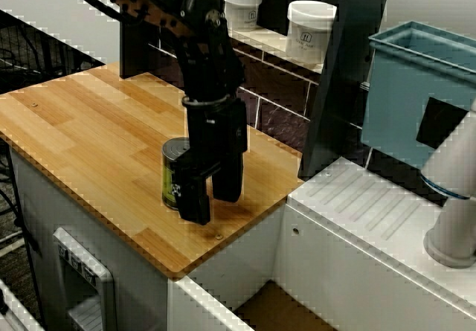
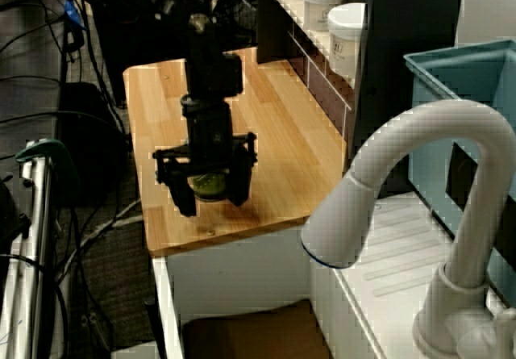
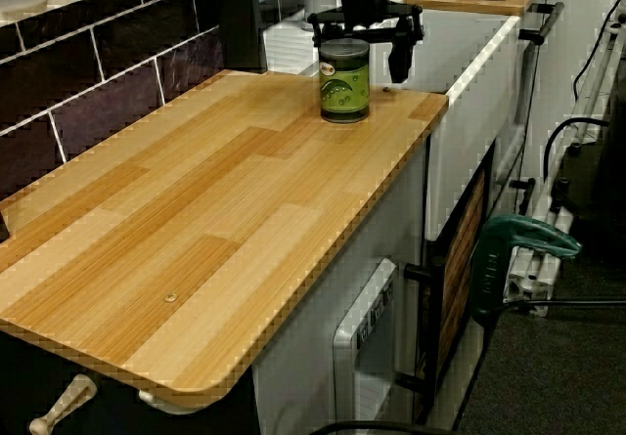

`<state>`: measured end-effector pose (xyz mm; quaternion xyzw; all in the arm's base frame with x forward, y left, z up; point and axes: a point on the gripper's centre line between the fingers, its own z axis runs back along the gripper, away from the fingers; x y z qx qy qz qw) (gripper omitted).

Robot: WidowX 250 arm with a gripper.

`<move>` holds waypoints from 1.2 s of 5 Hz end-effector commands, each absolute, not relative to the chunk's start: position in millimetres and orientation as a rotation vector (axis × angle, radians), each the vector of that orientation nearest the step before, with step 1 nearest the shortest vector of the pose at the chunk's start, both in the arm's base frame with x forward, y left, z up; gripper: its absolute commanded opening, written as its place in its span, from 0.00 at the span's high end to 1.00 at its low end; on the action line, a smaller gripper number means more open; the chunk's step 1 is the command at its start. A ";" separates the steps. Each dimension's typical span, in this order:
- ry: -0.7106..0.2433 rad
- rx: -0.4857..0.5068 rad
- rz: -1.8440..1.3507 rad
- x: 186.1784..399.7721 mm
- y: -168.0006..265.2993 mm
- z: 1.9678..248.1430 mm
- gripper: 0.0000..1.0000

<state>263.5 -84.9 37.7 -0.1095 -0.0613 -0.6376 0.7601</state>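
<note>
The arm hangs straight down, wrist vertical, with the gripper point(image 2: 213, 202) low over the wooden counter point(image 3: 196, 210) and its jaws spread wide, clamping nothing. The green can point(image 3: 344, 81) stands upright near the counter's far end, just beside the fingers. Whether they touch it cannot be told.

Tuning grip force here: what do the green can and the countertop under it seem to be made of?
The can: probably metal, with a shiny rim and glossy green label. The countertop: wood or wood-look laminate, satin finish, showing plank grain.
</note>
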 end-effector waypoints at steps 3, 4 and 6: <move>-0.105 -0.134 -1.447 270.9 -10.2 60.2 0.00; -0.081 -0.140 -1.460 271.0 25.6 69.5 0.00; -0.109 -0.174 -1.446 274.6 105.4 99.5 0.00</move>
